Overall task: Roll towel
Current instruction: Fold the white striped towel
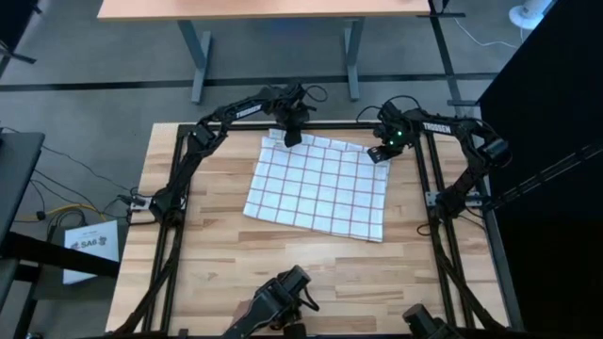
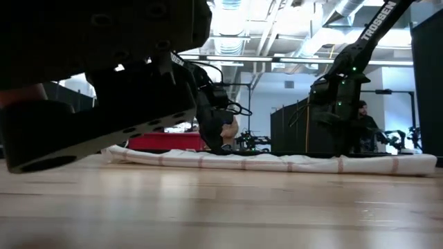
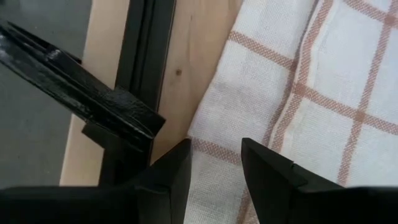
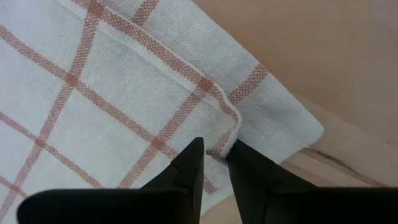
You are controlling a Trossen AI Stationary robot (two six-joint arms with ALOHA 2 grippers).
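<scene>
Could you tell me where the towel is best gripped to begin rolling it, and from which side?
Probably at its two far corners, coming down from above. The towel lies flat, so only its hemmed edge offers something to pinch. The left gripper and right gripper each sit over a far corner, fingers slightly apart; the right wrist view shows a folded-over corner there.

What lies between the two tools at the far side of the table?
In the high view, only the towel's far edge spans from left tool to right tool.

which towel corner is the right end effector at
The far right corner of the towel, beside the right end effector. The left end effector is at the far left corner; both near corners lie flat with no arm by them.
</scene>
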